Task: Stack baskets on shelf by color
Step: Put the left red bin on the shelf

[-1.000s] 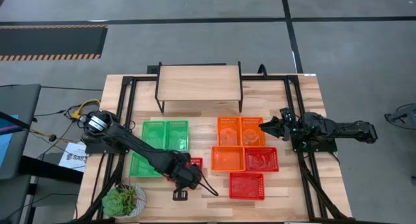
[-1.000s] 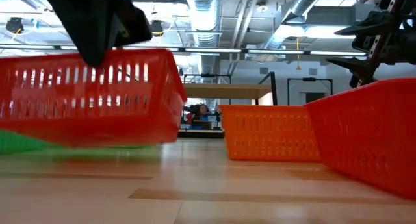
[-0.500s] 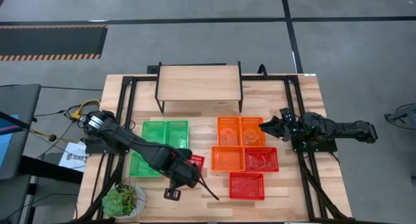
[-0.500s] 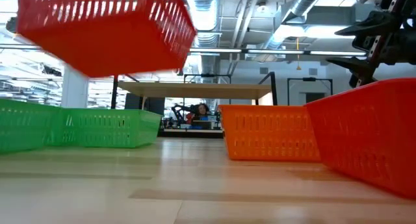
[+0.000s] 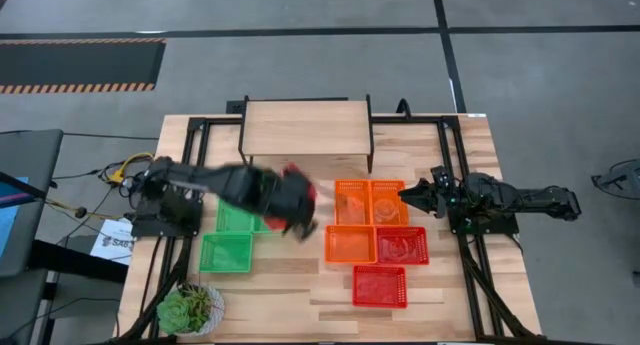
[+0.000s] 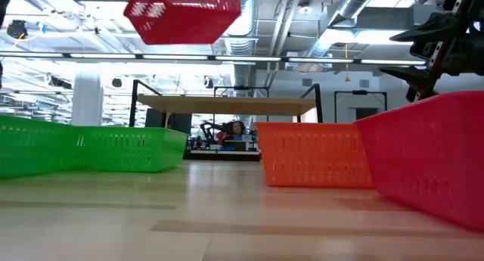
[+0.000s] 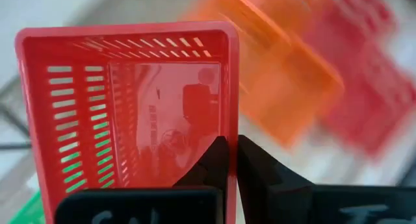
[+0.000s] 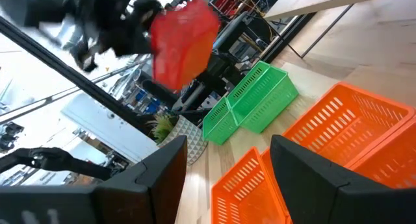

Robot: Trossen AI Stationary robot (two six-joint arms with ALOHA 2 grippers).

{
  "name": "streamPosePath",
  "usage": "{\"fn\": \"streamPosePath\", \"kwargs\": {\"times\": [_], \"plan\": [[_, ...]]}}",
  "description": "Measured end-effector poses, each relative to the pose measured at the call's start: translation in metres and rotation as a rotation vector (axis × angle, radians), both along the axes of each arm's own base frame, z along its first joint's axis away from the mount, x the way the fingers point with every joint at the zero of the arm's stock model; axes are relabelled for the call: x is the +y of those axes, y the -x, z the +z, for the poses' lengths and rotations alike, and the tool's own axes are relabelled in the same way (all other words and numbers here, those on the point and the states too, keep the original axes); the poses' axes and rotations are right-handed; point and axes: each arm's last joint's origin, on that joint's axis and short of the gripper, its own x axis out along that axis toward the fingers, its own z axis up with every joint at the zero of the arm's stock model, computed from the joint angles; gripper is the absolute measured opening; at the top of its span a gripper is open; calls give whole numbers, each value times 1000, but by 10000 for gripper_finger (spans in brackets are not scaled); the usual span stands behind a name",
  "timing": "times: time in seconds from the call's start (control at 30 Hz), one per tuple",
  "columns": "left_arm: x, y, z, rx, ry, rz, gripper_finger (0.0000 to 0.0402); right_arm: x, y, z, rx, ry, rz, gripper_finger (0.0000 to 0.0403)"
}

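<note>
The left end effector (image 7: pixel 226 160) is pinched on the rim of a red basket (image 7: pixel 133 104), carried high over the desk's middle, short of the shelf (image 5: pixel 306 126) at the far edge. Light, stiff mesh — a rim grip suits it. The right end effector (image 5: pixel 407 195) waits spread near the right edge.

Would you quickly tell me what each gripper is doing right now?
Left gripper: shut on the rim of a red basket, carried in the air.
Right gripper: open, empty, beside the orange baskets.
</note>
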Motion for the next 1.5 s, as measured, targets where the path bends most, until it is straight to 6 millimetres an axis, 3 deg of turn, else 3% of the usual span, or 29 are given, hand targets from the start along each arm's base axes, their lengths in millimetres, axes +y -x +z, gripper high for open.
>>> {"fn": "streamPosePath", "kwargs": {"times": [0.2, 0.37, 0.57, 0.77, 1.1, 1.5], "plan": [[84, -4, 4, -22, 5, 284, 0, 0, 0, 0, 0, -8, 0, 244], [158, 11, 0, 17, -8, 493, 0, 0, 0, 0, -1, -34, -2, 244], [217, 31, 0, -47, 28, 747, 0, 0, 0, 0, -2, -42, -4, 244], [239, 37, -1, -75, 80, 784, 0, 0, 0, 0, -2, -46, -5, 244], [255, 10, -54, 170, 178, 683, 0, 0, 0, 0, -2, -45, -5, 244], [267, 14, -57, 165, 165, 727, 0, 0, 0, 0, -2, -46, -6, 244]]}}
